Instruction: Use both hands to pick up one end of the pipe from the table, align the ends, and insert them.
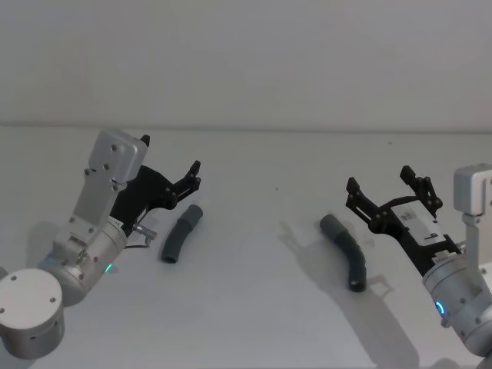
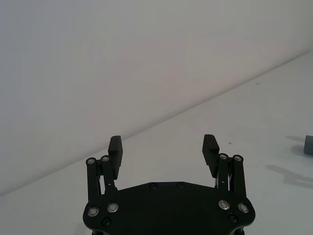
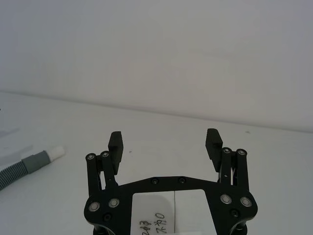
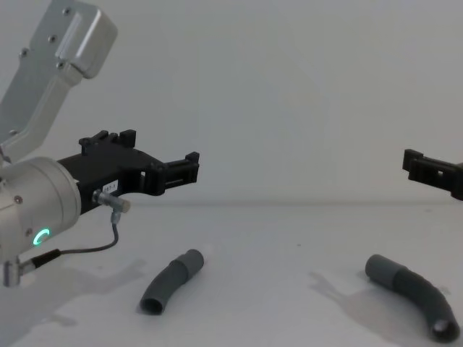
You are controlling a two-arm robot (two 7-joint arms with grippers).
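Note:
Two curved dark-grey ribbed pieces of the pipe lie on the table (image 1: 254, 307). The left piece (image 1: 181, 233) (image 4: 172, 280) has a grey cuff with a narrower white tip (image 3: 56, 151). The right piece (image 1: 346, 250) (image 4: 412, 293) has a wider grey cuff (image 2: 308, 145) pointing toward the middle. My left gripper (image 1: 194, 175) (image 2: 163, 147) (image 4: 189, 166) hovers open and empty well above and behind the left piece. My right gripper (image 1: 378, 178) (image 3: 165, 142) (image 4: 412, 165) hovers open and empty above and behind the right piece.
A thin grey cable (image 4: 108, 238) hangs from my left wrist, well above the table. The table ends at a plain pale wall (image 1: 254, 61) behind both pieces. A bare stretch of table separates the two pieces.

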